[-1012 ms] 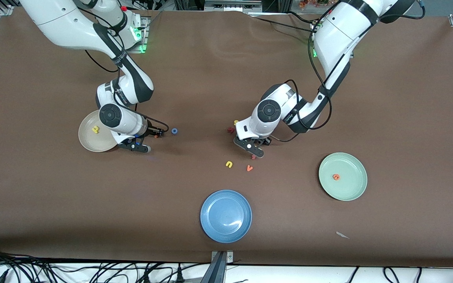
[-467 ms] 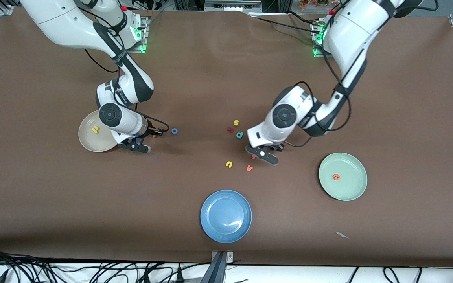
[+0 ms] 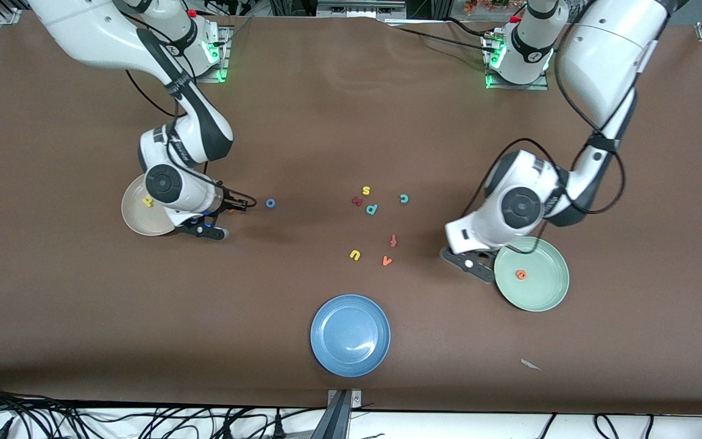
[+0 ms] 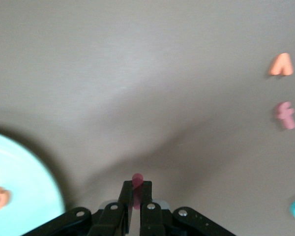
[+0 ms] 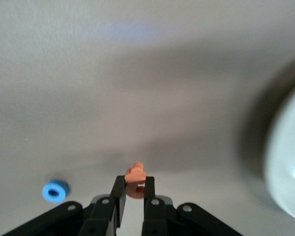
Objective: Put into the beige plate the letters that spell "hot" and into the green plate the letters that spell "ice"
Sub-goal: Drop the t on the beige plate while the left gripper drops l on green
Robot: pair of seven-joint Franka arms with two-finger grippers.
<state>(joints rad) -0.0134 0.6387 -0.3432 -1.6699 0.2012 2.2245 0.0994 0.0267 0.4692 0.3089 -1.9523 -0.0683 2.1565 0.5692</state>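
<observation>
My right gripper (image 5: 135,183) is shut on the orange t (image 5: 135,175), low over the table between the beige plate (image 3: 134,219) and the blue o (image 3: 270,203). In the front view that gripper (image 3: 232,208) is beside the plate, which holds the yellow h (image 3: 148,199). My left gripper (image 4: 136,189) is shut on the dark red i (image 4: 136,179), over the table just beside the rim of the green plate (image 3: 543,296). The orange e (image 3: 520,274) lies in that plate. The teal c (image 3: 404,198) lies on the table near the middle.
Loose letters lie mid-table: yellow s (image 3: 365,191), a dark red letter (image 3: 357,200), teal p (image 3: 372,209), red-orange f (image 3: 393,240), yellow u (image 3: 355,255), orange v (image 3: 387,261). The blue plate (image 3: 350,335) stands nearest the front camera. A paper scrap (image 3: 531,364) lies near the table's edge.
The left arm has swung from the cluster of letters toward the green plate with the i. The right gripper has closed on the t and risen slightly.
</observation>
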